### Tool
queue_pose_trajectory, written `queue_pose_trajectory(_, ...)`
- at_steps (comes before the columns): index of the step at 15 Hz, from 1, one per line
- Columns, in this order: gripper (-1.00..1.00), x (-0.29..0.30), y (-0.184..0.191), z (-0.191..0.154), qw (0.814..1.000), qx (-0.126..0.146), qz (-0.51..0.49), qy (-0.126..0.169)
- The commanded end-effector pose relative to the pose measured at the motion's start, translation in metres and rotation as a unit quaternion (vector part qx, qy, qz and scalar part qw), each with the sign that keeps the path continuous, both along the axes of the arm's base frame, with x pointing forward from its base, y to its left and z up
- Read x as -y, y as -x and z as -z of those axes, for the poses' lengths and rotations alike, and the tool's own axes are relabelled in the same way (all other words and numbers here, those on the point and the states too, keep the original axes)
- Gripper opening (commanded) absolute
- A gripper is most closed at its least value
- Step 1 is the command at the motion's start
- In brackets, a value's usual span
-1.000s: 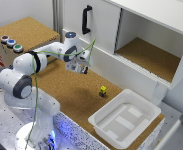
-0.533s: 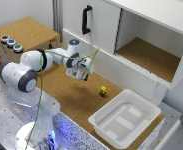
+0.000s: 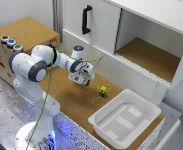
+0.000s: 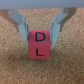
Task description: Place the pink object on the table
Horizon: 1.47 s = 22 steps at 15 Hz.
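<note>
My fingers (image 4: 41, 31) pinch the pink object (image 4: 41, 44), one pale blade on each flank of its upper half, and the block hangs below them with cork all around it. In the wrist view I cannot tell whether its underside already touches the desk (image 3: 66, 97) or sits just above it; no clear shadow gap shows. In the exterior view my fingers (image 3: 80, 80) are low over the desk, between the cork-topped box (image 3: 21, 31) and the small yellow-and-black item (image 3: 103, 90), and the block itself is too small to pick out there.

So I judge the carrying part done, or nearly so. What is left is to settle the block flat, let go, and lift away.

The block is a small cube with sharp edges and smooth, matte pinkish-red faces; black capital letters D and L are printed on two adjoining faces, one on each. It looks rigid, so it should stand steady once freed. The desk is brown, granular cork, rough and flat, with a white speckled front edge. The white bin (image 3: 125, 119) at the exterior view's right is smooth, glossy plastic with rounded corners.
</note>
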<state>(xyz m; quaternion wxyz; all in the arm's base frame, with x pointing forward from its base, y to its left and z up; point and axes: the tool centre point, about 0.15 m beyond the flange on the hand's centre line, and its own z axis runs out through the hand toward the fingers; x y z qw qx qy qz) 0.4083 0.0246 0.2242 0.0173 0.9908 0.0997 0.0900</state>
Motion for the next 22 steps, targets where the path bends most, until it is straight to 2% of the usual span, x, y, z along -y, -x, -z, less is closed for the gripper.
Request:
queue_pose_trajectory(1, 1.00, 0.002, -0.008, -0.009, 1.000, -0.002, 0.012, -0.005)
queue_pose_trajectory(3, 1.00, -0.002, -0.007, -0.015, 1.000, 0.006, 0.004, 0.001)
queue_pose_trajectory(5, 1.00, -0.002, -0.008, -0.020, 1.000, 0.009, 0.006, -0.005)
queue_pose_trajectory(18, 1.00, -0.002, -0.008, -0.020, 1.000, 0.009, 0.006, -0.005)
queue_pose_trajectory(19, 1.00, -0.001, -0.010, -0.017, 1.000, 0.016, -0.003, -0.004)
queue_pose_trajectory(22, 1.00, -0.021, -0.020, -0.046, 0.997, 0.039, -0.067, 0.004)
